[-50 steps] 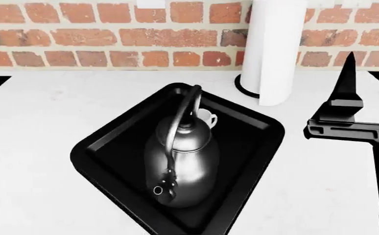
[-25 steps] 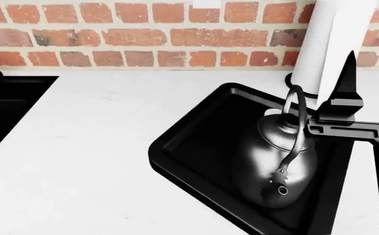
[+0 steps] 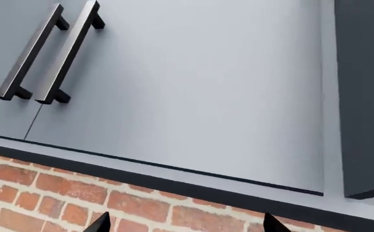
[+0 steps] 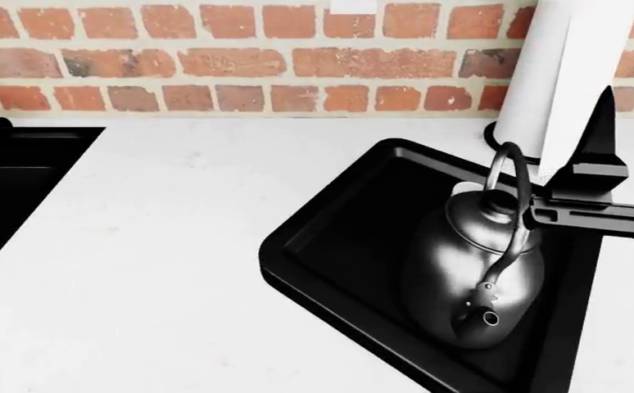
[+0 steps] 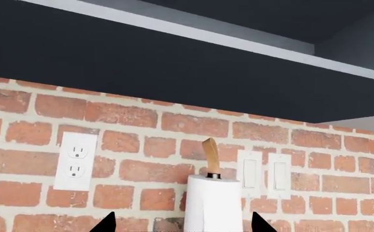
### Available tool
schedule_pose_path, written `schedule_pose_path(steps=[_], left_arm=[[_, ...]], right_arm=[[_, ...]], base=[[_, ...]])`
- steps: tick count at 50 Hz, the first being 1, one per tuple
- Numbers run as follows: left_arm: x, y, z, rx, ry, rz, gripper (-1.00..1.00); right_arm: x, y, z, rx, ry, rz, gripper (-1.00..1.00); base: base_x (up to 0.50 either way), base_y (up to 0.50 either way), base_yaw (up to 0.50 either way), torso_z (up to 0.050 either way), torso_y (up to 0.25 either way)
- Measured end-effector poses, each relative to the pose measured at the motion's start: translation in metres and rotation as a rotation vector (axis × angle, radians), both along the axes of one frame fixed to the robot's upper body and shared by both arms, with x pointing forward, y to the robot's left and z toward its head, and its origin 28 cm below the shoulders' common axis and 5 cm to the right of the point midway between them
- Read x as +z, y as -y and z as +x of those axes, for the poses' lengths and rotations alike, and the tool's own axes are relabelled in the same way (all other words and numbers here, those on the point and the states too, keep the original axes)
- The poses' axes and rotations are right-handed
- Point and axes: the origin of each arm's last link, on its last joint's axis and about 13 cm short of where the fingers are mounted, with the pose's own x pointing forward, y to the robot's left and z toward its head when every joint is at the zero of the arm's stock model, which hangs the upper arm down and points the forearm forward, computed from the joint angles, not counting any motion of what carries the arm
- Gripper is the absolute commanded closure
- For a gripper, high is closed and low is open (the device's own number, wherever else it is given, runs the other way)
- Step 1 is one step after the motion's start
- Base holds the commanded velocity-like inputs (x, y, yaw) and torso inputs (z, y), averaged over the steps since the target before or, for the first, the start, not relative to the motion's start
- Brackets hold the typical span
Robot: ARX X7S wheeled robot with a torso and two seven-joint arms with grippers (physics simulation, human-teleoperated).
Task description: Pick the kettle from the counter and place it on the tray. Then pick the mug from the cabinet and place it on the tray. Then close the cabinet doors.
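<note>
Toward the front right, the right gripper (image 4: 592, 176) hangs with its fingers spread and empty, well in front of the paper-towel roll (image 4: 563, 74). Fingertips of the left gripper (image 3: 183, 223) are parted below shut cabinet doors (image 3: 194, 87), holding nothing. On the counter (image 4: 164, 270), the kettle (image 4: 479, 262) stands upright in the tray (image 4: 317, 246); the mug is partly hidden.
</note>
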Motion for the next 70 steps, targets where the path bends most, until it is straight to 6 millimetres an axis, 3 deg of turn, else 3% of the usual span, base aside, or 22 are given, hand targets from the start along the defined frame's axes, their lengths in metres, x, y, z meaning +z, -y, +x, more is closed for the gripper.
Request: schedule_pose_path(steps=[11, 21, 29, 41, 70], left_arm=[[0.054, 0.003, 0.005, 0.006, 0.053, -0.013, -1.00], [0.108, 0.020, 0.010, -0.038, 0.084, 0.013, -1.00], [0.139, 0.032, 0.016, -0.028, 0.074, 0.030, -1.00], [0.166, 0.059, 0.028, -0.142, 0.081, 0.110, -1.00], [0.211, 0.113, 0.039, -0.391, 0.118, 0.143, -1.00]], right_arm=[[0.007, 0.001, -0.003, -0.074, -0.024, 0.010, -1.00], [0.014, 0.003, -0.006, -0.118, -0.048, 0.029, -1.00], [0.018, 0.006, -0.007, -0.144, -0.073, 0.047, -1.00], [0.019, 0.007, -0.010, -0.175, -0.056, 0.011, -1.00], [0.025, 0.009, -0.019, 0.042, 0.051, -0.088, -1.00]], base=[[0.00, 0.00, 0.00, 0.000, 0.000], [0.00, 0.00, 0.00, 0.000, 0.000], [0.00, 0.00, 0.00, 0.001, 0.000], [0.00, 0.00, 0.00, 0.002, 0.000], [0.00, 0.00, 0.00, 0.001, 0.002]])
